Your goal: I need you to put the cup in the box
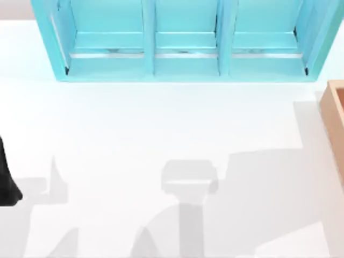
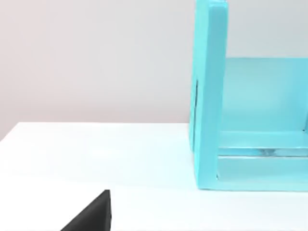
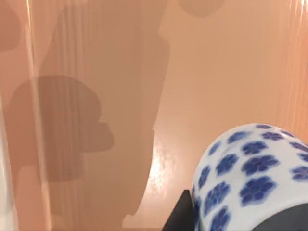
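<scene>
- Where the right wrist view looks down into tan wood, the right end effector is seen at the frame's lower edge, its dark fingers pinching the cup.
- The cup is held close to the camera, its white side covered with blue flower marks, and it is carried above the inner floor of the box.
- Dark shadows of the arm and the cup are cast across the box's floor and wall.
- In the top view, a tan corner of the box is seen at the surface's right edge, well apart from the left arm.
- The left arm is parked at the left edge of the white surface, shown as a dark shape; whether the left end effector is spread or pressed together cannot be told.
- A turquoise shelf unit with open compartments is set along the far side of the surface, and its side wall is seen upright in the left wrist view.
</scene>
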You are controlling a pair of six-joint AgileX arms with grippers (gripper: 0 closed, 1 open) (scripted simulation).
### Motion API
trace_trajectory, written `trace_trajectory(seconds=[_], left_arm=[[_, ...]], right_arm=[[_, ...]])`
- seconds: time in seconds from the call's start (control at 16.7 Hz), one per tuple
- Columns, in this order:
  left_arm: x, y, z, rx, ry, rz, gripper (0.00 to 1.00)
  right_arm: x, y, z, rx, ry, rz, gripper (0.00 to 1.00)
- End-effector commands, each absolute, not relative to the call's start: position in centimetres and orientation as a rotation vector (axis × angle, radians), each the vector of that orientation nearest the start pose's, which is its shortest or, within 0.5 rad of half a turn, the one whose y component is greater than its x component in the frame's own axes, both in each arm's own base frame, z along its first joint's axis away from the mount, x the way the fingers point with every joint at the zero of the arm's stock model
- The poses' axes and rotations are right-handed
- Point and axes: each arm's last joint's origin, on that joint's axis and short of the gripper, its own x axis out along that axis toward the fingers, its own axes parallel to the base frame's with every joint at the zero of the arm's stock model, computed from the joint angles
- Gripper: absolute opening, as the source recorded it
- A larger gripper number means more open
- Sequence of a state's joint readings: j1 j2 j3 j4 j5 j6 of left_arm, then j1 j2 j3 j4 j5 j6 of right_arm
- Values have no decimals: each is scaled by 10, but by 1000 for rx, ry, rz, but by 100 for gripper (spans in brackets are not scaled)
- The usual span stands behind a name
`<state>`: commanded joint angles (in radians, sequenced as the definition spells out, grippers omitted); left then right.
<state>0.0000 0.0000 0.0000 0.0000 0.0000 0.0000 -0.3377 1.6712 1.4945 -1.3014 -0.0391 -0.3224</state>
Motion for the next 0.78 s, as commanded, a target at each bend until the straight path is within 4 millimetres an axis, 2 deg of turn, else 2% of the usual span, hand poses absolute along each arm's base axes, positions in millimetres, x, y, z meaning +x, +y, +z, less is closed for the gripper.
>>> trace_trajectory(seconds=[0.36, 0.48, 0.78], left_arm=[[106, -1, 160, 0, 0, 0, 100], [106, -1, 160, 0, 0, 0, 100], [106, -1, 160, 0, 0, 0, 100]], right_arm=[[299, -99, 277, 11, 1465, -3, 0], [301, -100, 266, 12, 1452, -9, 0], [303, -99, 221, 14, 1465, -4, 0]])
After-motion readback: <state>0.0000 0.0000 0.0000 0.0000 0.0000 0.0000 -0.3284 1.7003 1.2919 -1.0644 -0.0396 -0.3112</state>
